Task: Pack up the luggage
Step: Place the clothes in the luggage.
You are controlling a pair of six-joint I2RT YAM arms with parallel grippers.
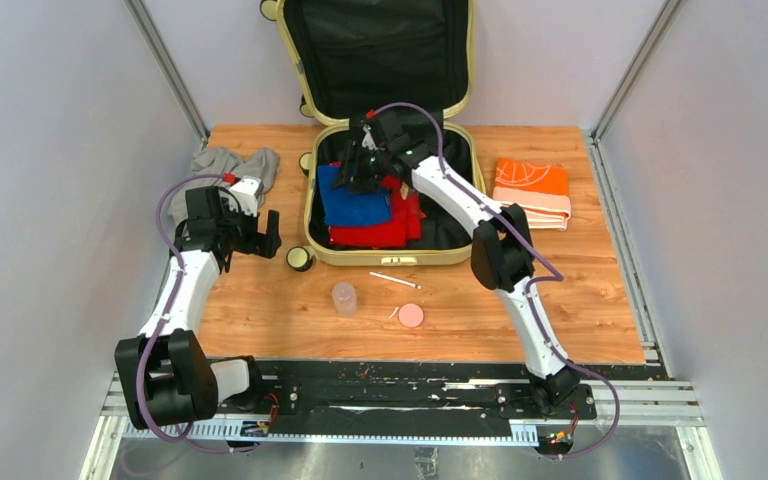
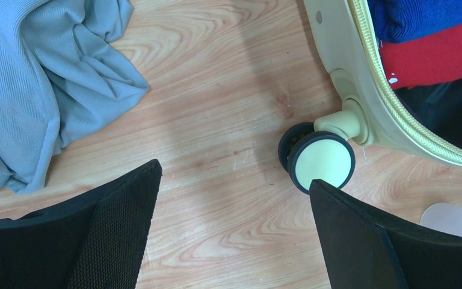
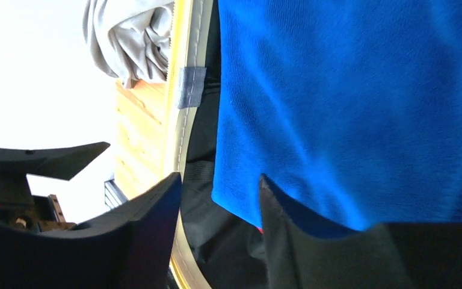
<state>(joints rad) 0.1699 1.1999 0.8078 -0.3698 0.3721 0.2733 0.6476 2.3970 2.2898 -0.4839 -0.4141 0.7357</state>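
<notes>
While poised with the right gripper [image 3: 219, 180] low inside the suitcase [image 1: 390, 258], held its black fingers parted, clasping nothing, over the edge of a soft blue towel [image 3: 349, 108]. Beneath the towel, folded red cloth [image 1: 380, 235] on black lining. Lay open around that gripper: pale-yellow hard shell, rounded corners, zip-edged rim. Spread the left gripper [image 2: 234, 174] wide, empty, above the grained wooden table [image 2: 216, 78]. Just ahead of one finger, a round cream-and-black wheel [image 2: 323, 161]; ahead of the other, a crumpled grey ribbed garment [image 2: 36, 90].

Pale-yellow luggage [image 1: 390, 258], blue cloth [image 1: 353, 205], red cloth [image 1: 375, 236], orange cloth [image 1: 532, 178], grey garment [image 1: 225, 165]
</notes>
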